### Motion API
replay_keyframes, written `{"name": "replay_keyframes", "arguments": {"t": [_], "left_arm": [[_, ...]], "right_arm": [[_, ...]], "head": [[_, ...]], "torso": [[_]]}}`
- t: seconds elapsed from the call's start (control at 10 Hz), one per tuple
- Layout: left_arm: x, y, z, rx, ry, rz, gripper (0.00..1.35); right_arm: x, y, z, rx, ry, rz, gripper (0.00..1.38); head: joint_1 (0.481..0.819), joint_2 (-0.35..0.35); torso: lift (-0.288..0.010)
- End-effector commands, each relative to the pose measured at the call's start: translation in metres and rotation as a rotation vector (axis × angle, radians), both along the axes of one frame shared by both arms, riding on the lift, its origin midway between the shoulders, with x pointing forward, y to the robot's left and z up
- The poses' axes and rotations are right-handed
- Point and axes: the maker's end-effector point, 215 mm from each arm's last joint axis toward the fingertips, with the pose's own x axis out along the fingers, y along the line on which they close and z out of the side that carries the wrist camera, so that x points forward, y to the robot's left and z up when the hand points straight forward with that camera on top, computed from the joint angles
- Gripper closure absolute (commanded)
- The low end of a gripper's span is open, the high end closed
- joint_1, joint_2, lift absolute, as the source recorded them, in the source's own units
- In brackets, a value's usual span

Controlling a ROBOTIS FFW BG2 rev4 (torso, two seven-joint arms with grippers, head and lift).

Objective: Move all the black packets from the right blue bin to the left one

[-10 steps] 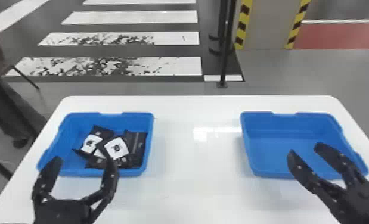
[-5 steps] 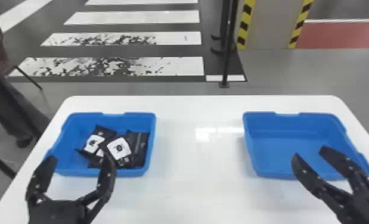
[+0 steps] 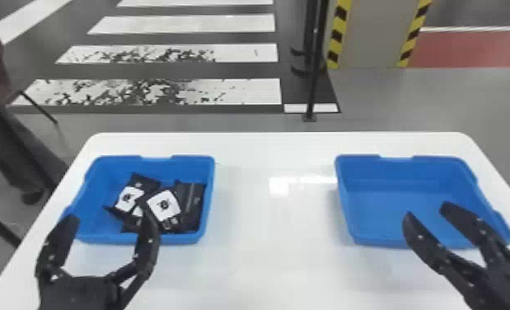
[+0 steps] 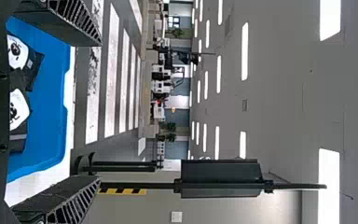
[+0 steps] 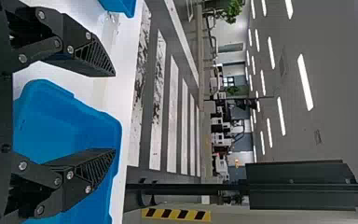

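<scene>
A grey floor with painted crossing stripes [image 3: 167, 92] spreads behind everything, and a pillar [image 3: 375, 33] edged in yellow and black stands on it. The white table [image 3: 274, 247] comes next in size, and its top carries the work.

Two blue bins sit on it, well apart, one towards each side, presumably so that each arm has its own to reach into. The right blue bin [image 3: 389, 198] is the source, its blue bottom bare where it can be seen. The left blue bin [image 3: 95, 206] is the destination and holds the load.

The left gripper [image 3: 109, 217] is spread wide with nothing between its fingers, which overlap the near edge of the left bin in the head view. The right gripper [image 3: 426, 211] is also parted and unloaded, its fingers in front of the right bin. Both look ready rather than busy, as if the transfer is done or nearly so.

The black packets [image 3: 190, 204] lie in the left bin, bunched toward its inner side, overlapping and tilted on one another; dropping rather than stacking would explain that. How many are underneath I cannot tell. Smallest are their white labels [image 3: 164, 205], two facing up plainly.
</scene>
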Motion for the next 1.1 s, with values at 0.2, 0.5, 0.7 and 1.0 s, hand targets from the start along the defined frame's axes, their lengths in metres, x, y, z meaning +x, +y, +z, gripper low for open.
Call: {"name": "replay_keyframes", "arguments": {"t": [0.2,0.5,0.7,1.0], "left_arm": [[0.0002,0.0,0.0001,-0.003,0.0,0.002,0.0],[0.0002,0.0,0.0001,-0.003,0.0,0.002,0.0],[0.0003,0.0,-0.0006,-0.003,0.002,0.002,0.0],[-0.0005,-0.0026,-0.0002,-0.008,-0.001,-0.002,0.0]], "right_arm": [[0.0006,0.0,0.0007,0.0,-0.002,0.0,0.51],[-0.0003,0.0002,-0.0004,-0.002,0.001,0.002,0.51],[-0.0003,0.0002,-0.0004,-0.002,0.001,0.002,0.51],[-0.0003,0.0002,-0.0004,-0.001,0.001,0.001,0.51]], "head": [[0.695,0.044],[0.695,0.044],[0.695,0.044],[0.695,0.044]], "torso": [[-0.14],[-0.14],[-0.14],[-0.14]]}}
